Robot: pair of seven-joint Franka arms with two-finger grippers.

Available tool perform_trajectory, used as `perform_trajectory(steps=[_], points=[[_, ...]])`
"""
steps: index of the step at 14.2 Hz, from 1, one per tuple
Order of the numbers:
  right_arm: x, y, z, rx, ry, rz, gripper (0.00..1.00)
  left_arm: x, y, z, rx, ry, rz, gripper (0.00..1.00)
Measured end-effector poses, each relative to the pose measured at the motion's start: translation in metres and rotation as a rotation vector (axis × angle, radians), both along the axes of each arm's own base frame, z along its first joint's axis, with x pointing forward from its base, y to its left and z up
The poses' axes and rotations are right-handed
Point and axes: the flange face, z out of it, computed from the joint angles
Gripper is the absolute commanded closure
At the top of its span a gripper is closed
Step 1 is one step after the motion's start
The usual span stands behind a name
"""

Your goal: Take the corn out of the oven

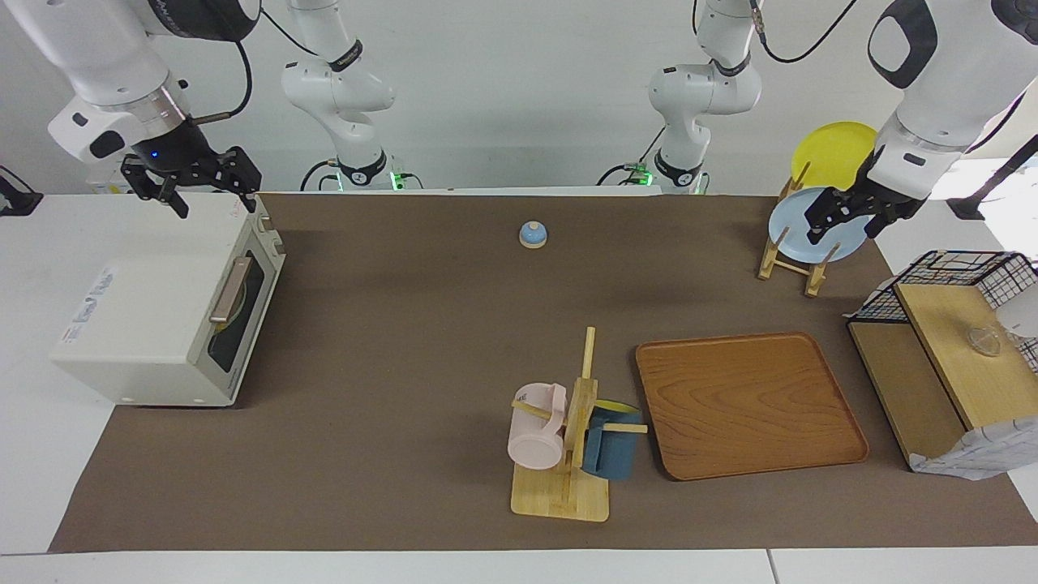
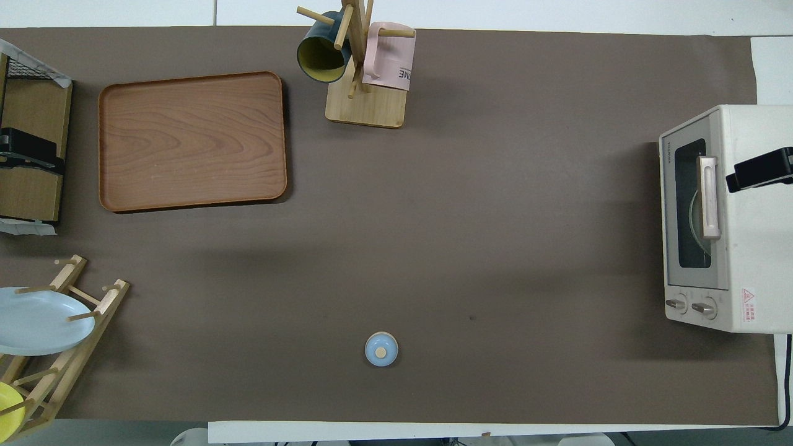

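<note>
The right gripper (image 1: 212, 197) hangs open and empty over the top of the oven (image 1: 154, 324), whose door handle (image 1: 229, 289) lies below it with the door shut, so the corn cannot be seen, and the left gripper (image 1: 843, 223) waits over the plate rack (image 1: 791, 259).

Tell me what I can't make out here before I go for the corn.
- Corn: not visible in either view; the oven door is shut and its dark glass shows only a curved rim inside.
- Right hand, over the oven's top: overhead view cuts it off at the frame edge.
- Left hand, waiting by the plate rack: cut off at the frame edge in the overhead view.
</note>
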Motion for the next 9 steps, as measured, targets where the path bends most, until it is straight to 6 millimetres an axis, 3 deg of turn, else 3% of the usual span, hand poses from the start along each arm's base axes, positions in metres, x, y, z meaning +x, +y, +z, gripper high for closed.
perform_trajectory(steps=[1, 2, 4, 9], points=[[0.0, 0.002, -0.002, 0.0, 0.003, 0.004, 0.75, 0.0, 0.0, 0.0, 0.0, 0.0, 0.0, 0.0], [0.002, 0.004, -0.008, 0.0, -0.001, 0.008, 0.87, 0.0, 0.0, 0.0, 0.0, 0.0, 0.0, 0.0], [0.007, 0.005, -0.031, -0.001, -0.021, 0.012, 1.0, 0.0, 0.0, 0.0, 0.0, 0.0, 0.0, 0.0], [0.015, -0.002, -0.125, -0.042, -0.004, 0.039, 1.0, 0.0, 0.0, 0.0, 0.0, 0.0, 0.0, 0.0]])
